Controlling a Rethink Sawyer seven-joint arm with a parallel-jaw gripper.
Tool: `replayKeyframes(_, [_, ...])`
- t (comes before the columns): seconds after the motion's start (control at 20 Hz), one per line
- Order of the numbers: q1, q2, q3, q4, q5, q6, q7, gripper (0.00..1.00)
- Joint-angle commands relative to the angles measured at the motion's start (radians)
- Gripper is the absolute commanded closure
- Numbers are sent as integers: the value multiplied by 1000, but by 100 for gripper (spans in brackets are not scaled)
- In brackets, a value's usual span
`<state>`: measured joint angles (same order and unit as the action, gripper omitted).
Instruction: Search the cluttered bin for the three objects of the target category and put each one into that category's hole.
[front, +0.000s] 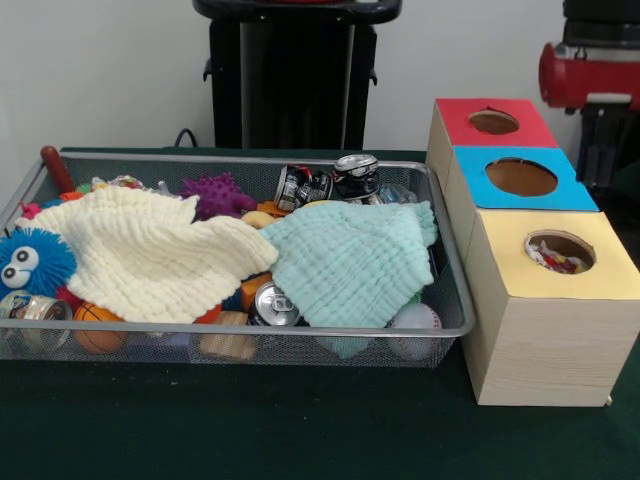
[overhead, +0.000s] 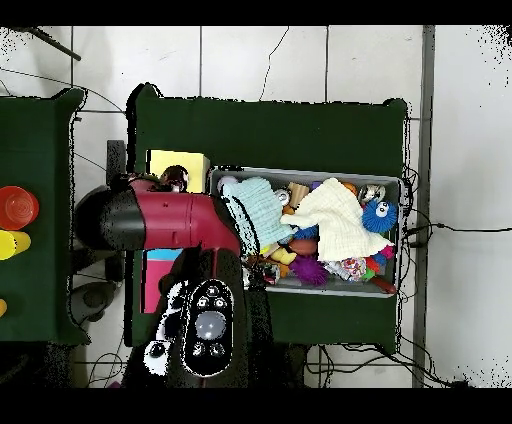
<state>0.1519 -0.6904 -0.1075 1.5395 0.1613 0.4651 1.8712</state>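
The wire mesh bin (front: 458, 270) holds a cream waffle cloth (front: 150, 250) at its left and middle and a mint-green waffle cloth (front: 345, 260) at its right, both spread on top of the clutter. Both also show in the overhead view, the cream cloth (overhead: 335, 215) and the mint-green cloth (overhead: 258, 205). The confetti cloth (front: 556, 260) shows inside the round hole (front: 560, 250) of the yellow-topped box (front: 550, 330). The red arm (overhead: 170, 220) reaches over the boxes. A dark part by the yellow box (overhead: 185, 162) seems to be my gripper (overhead: 175, 180), seen from above.
In the bin lie a blue fuzzy ball with eyes (front: 30, 262), a purple spiky toy (front: 215, 192), crushed cans (front: 330, 180), another can (front: 272, 303) and a baseball (front: 415, 318). The blue-topped hole (front: 520, 177) and red-topped hole (front: 493, 122) stand behind the yellow one. A red arm link (front: 590, 70) shows at the top right.
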Motion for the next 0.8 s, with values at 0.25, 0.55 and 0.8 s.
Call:
replayKeyframes(0.25, [-45, -118, -24, 224, -42, 108, 89, 100])
replayKeyframes(0.55, [-108, -151, 5, 288, -68, 80, 15, 100])
replayKeyframes(0.8, [-167, -177, 39, 338, -100, 53, -35, 100])
